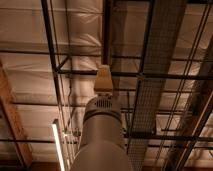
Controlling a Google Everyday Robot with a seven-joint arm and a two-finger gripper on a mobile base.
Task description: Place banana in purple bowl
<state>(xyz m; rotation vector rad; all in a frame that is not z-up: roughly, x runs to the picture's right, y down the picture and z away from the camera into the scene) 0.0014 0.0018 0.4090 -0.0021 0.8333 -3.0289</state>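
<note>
My arm (pixel 102 135) points up at the ceiling (pixel 30 30). My gripper (pixel 103 79) is the tan part on top of the arm, and I cannot tell if it is spread, pressed together or holding something. The banana and the purple bowl are not in view. A lamp (pixel 58 147) hangs left of the arm. I judge I am at the searching step: next I must look down, find the banana and bring the gripper to it.

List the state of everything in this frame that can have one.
arm: upright, pointing at the ceiling.
pincer: at the arm's upper end, mid-frame, in front of the ceiling beams.
strip light: lit, lower left.
banana: not in view.
purple bowl: not in view.
</note>
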